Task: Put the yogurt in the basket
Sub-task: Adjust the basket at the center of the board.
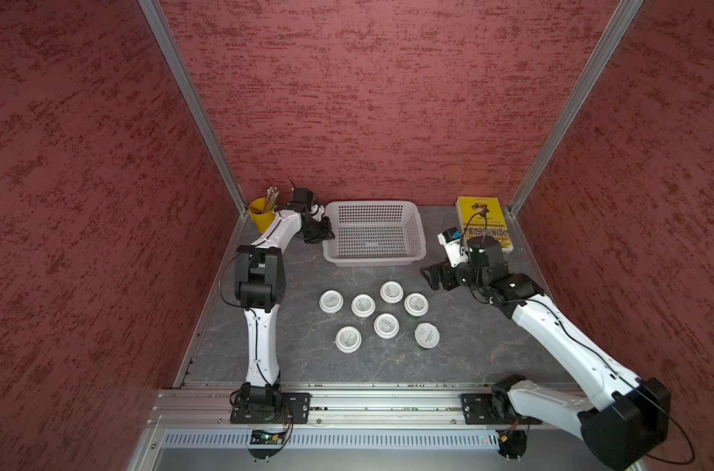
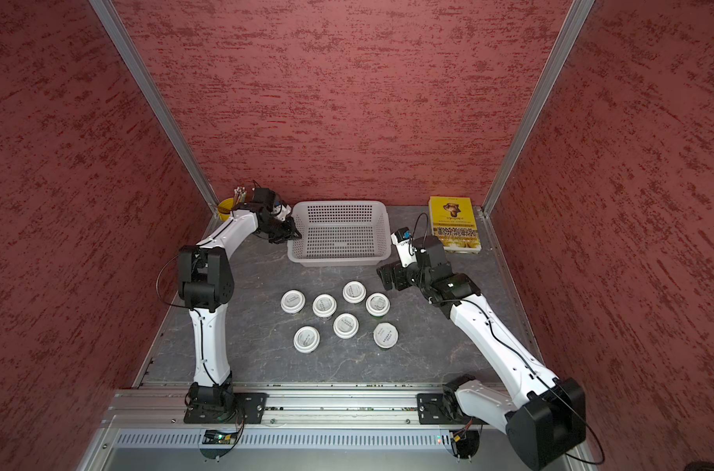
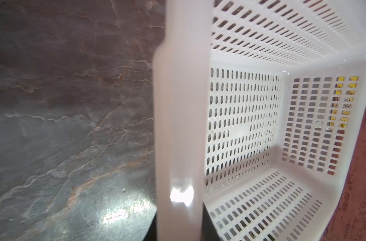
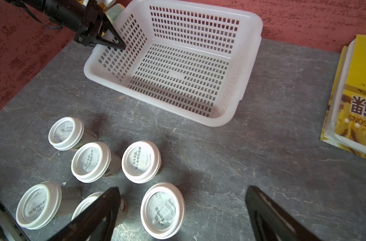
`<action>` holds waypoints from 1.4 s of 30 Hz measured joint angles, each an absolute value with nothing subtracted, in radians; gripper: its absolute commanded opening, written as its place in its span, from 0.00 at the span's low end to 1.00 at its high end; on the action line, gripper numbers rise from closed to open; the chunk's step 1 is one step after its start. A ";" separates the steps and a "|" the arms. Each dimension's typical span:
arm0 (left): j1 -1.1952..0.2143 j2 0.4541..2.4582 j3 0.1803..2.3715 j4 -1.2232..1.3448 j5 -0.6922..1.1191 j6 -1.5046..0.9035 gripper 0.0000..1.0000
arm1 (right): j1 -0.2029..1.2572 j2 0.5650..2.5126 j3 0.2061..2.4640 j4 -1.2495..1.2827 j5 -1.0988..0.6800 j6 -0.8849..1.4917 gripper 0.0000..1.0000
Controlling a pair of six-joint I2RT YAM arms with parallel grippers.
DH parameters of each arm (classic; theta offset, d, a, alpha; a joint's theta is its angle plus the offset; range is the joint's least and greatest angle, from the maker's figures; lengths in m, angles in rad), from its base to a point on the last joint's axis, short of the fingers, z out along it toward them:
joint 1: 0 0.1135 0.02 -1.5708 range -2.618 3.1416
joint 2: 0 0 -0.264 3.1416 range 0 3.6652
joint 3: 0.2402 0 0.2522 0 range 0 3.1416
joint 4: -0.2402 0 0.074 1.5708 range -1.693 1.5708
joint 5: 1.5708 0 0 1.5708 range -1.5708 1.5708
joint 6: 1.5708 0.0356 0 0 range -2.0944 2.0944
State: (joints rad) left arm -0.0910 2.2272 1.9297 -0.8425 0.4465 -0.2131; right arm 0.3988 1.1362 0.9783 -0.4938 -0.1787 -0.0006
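flanking the basket [image 1: 372,261] sit a book [image 1: 482,214] and bucket [image 1: 261,218] (partly behind left arm [image 1: 283,225]).

The basket [image 1: 373,262] sits mid-frame on the grey tabletop [image 1: 469,350]. Below it seven white-lidded cups [image 1: 386,326] stand upright in a loose cluster. The left gripper [image 1: 326,235] meets the basket's left rim. The right gripper [image 1: 430,278] hangs just lower right of the basket, below a yellow book [image 1: 483,216].

So my bench [image 1: 469,346] is dark marbled stone: seven yogurt cups [image 1: 386,326] clustered mid-bench, basket [image 1: 371,261] behind them, yellow book [image 1: 494,212] back right, pencil bucket [image 1: 261,220] back left.
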 measured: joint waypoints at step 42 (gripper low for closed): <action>-0.148 2.282 1.986 -0.918 0.418 -0.187 0.00 | 0.399 1.159 0.973 -0.476 -0.171 -0.035 0.98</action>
